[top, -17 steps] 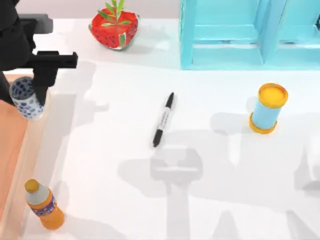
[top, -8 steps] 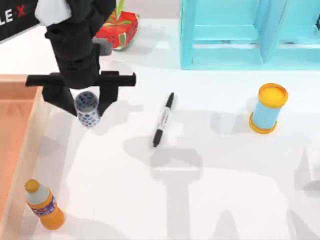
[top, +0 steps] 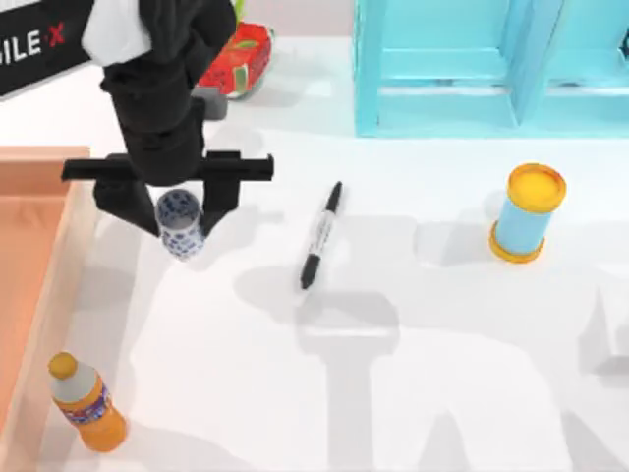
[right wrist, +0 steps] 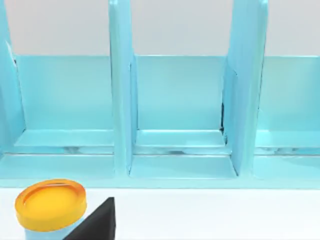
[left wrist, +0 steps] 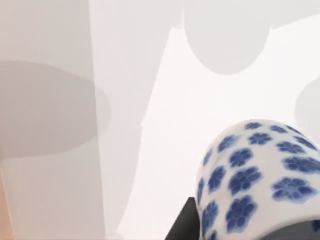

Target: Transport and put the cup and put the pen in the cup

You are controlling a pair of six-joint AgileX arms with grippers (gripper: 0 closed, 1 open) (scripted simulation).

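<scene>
**Cup carried a little further toward the pen**

Since half a second ago the left gripper (top: 181, 202) has shifted slightly to the right and lower in the top view, and the cup (top: 182, 223) has come with it; a second ago both were still at the table's left edge, next to the wooden tray (top: 29, 256).

The cup, white with small blue flowers, is clamped between the two black fingers of the left gripper. From the pictures I cannot tell whether it touches the table (top: 413, 393). In the left wrist view the cup (left wrist: 260, 175) is seen close up over the white surface.

The pen (top: 320, 236) lies flat on the table, to the right of the cup and well apart from it. It has a pale label band, but the writing on it is too small to read.

On the left arm a black plate shows white letters "ILE" and a red "X".

Further out stand an orange bottle (top: 86, 403) near the front left, a light-blue cylinder (top: 528, 211) with yellow ends on the right, a strawberry-shaped pot (top: 234, 61) at the back, and a turquoise shelf (top: 472, 69).

In the right wrist view one dark finger (right wrist: 95, 222) is seen near the cylinder (right wrist: 50, 207); whether this gripper is open, I cannot tell.
</scene>
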